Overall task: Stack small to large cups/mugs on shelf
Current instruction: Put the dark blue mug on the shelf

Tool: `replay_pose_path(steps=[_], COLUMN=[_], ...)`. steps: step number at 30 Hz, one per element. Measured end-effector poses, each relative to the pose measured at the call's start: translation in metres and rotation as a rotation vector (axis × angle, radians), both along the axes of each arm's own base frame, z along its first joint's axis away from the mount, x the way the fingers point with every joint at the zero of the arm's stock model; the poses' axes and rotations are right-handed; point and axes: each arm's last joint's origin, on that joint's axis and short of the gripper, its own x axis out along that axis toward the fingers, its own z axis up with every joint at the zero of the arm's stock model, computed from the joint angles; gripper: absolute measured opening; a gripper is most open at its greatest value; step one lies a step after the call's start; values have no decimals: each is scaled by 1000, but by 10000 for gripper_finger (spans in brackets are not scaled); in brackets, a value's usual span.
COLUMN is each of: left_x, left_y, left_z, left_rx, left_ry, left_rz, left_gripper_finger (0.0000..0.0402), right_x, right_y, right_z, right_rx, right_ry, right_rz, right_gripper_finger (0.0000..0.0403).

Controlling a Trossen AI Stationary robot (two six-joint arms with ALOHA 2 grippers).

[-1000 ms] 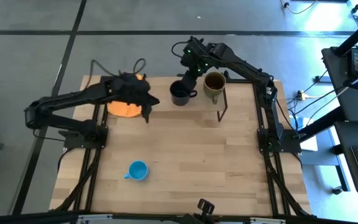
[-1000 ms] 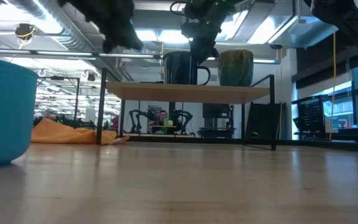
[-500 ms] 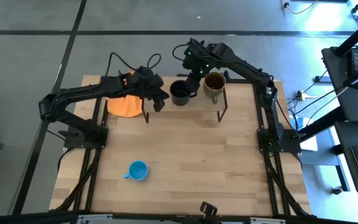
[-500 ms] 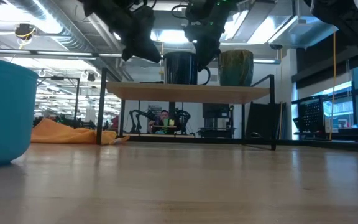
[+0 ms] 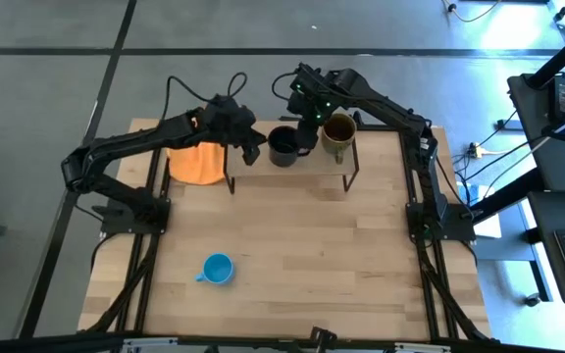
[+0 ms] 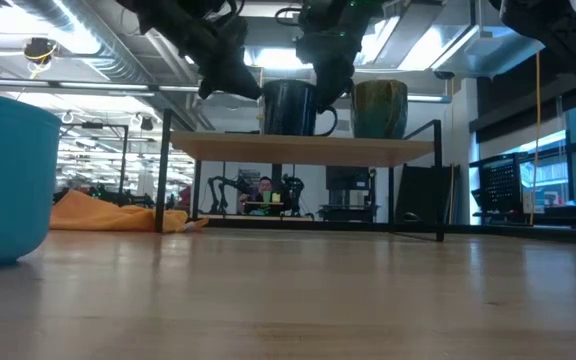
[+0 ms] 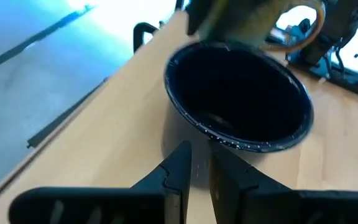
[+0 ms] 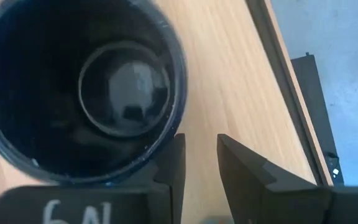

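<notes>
The black mug (image 5: 283, 146) and the olive-brown mug (image 5: 338, 132) stand upright side by side on the shelf's top board (image 5: 263, 173); they also show in the low view, black (image 6: 290, 108) and olive-brown (image 6: 380, 108). The light blue mug (image 5: 218, 268) stands on the table near the front. My left gripper (image 5: 254, 154) is at the black mug's left wall, its fingers nearly together (image 7: 199, 163). My right gripper (image 8: 202, 152) hovers over the black mug's right side, slightly open, with the shelf board showing between its fingers; it partly hides the handle. My left gripper's fingertips (image 7: 182, 154) come slanting down from the table's left and stand right at the black mug's outer wall, just under the rim (image 7: 229, 142). I cannot tell whether they touch it. My right gripper: one finger (image 8: 173, 163) overlaps the mug's rim from above; I cannot tell whether it touches.
An orange cloth (image 5: 192, 165) lies on the table under the shelf's left end. The shelf's thin black legs (image 6: 166, 170) stand at its ends. Bare tabletop (image 5: 341, 255) lies between the shelf and the blue mug.
My left gripper has swung from beside the orange cloth toward the table's right and far edge, up to the black mug's left side. My right gripper has shifted slightly toward the table's front, over the mug's handle side. The mugs have stayed in place.
</notes>
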Motion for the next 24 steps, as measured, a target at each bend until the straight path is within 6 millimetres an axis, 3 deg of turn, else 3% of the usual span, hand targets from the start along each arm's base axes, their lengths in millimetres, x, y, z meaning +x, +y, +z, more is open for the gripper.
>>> replay_pose_path(steps=[15, 24], left_x=[1, -15], left_y=[29, 15], left_z=[-19, -4], left_rx=[-28, -75], left_ry=[32, 37], left_rz=[15, 30], left_gripper_finger=[43, 43], right_x=[0, -3], right_y=[4, -6], right_z=[-1, 0], right_rx=[42, -93], right_ry=[-6, 43], right_rz=[51, 19], right_gripper_finger=[94, 94])
